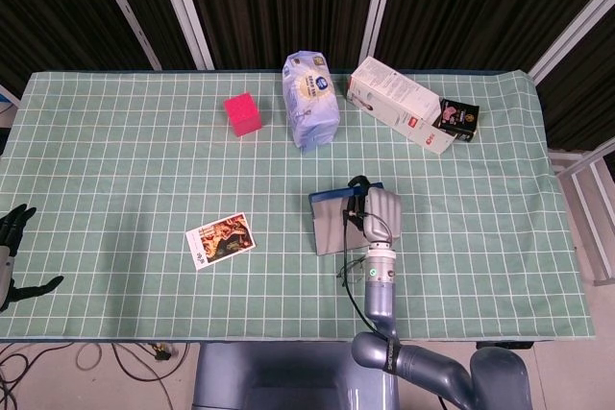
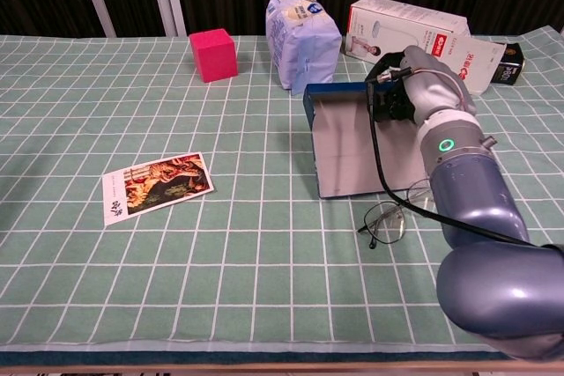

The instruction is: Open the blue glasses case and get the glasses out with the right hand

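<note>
The chest view shows the glasses (image 2: pixel 388 219) lying on the tabletop (image 2: pixel 264 288) just near of the open blue glasses case (image 2: pixel 357 143); overhead, the arm mostly hides them. The right hand (image 2: pixel 407 85), fingers curled, is at the case's far right edge; whether it grips, I cannot tell. The left hand (image 1: pixel 12 237) hangs open off the left edge. Bare cloth lies near and right.

The dark left hand (image 1: pixel 12 247) is cut off by the head view's left edge, but its fingers can be seen spread open. The silver right hand (image 2: pixel 414 85) has its fingers tucked on its far side over the open blue glasses case (image 2: pixel 357 143), hiding its grip. The thin wire-framed glasses (image 2: pixel 388 217) are partly hidden behind the forearm, and are tiny in the head view.
</note>
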